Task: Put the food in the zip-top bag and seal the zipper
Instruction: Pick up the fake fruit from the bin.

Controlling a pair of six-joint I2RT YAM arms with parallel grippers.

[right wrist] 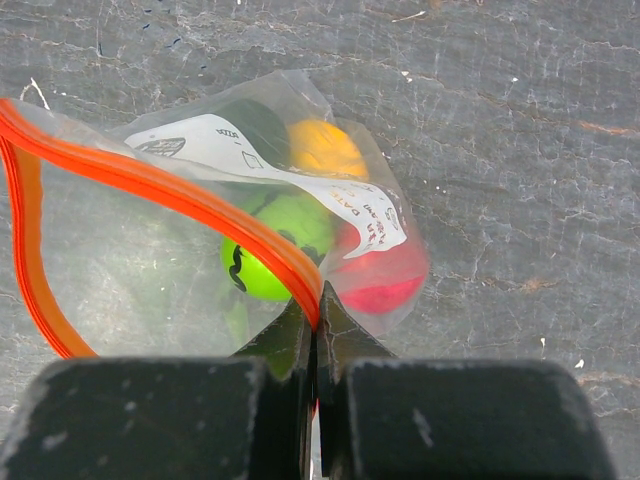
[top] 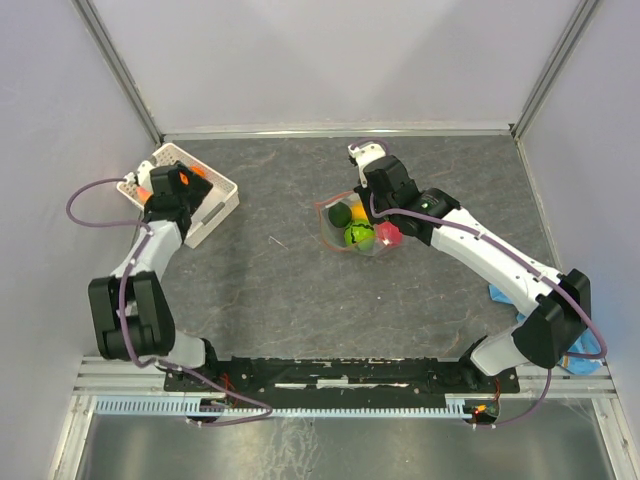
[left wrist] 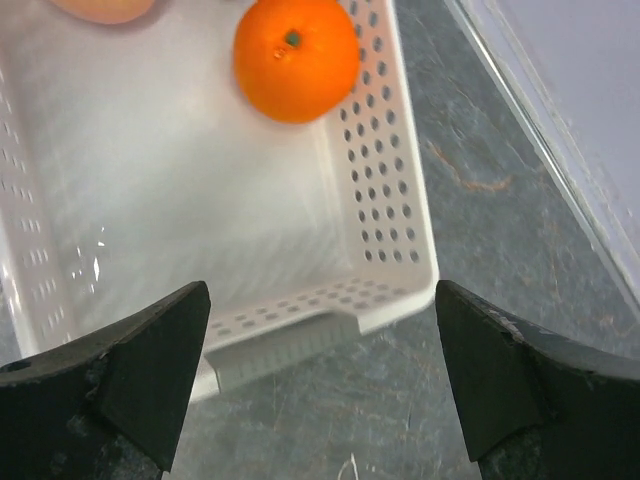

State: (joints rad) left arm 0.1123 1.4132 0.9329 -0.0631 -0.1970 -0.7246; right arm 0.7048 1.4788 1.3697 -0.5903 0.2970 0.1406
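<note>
In zip-top bag, four food pieces; zipper unsealed, pinched in right gripper. Left gripper spread over basket: orange, peach outstanding.

basket left, fruit inside | zip-top bag right, food inside

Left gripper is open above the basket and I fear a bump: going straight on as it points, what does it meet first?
Probably the white basket, its end wall or bare floor, not the orange in the far corner; depth is unclear.
</note>
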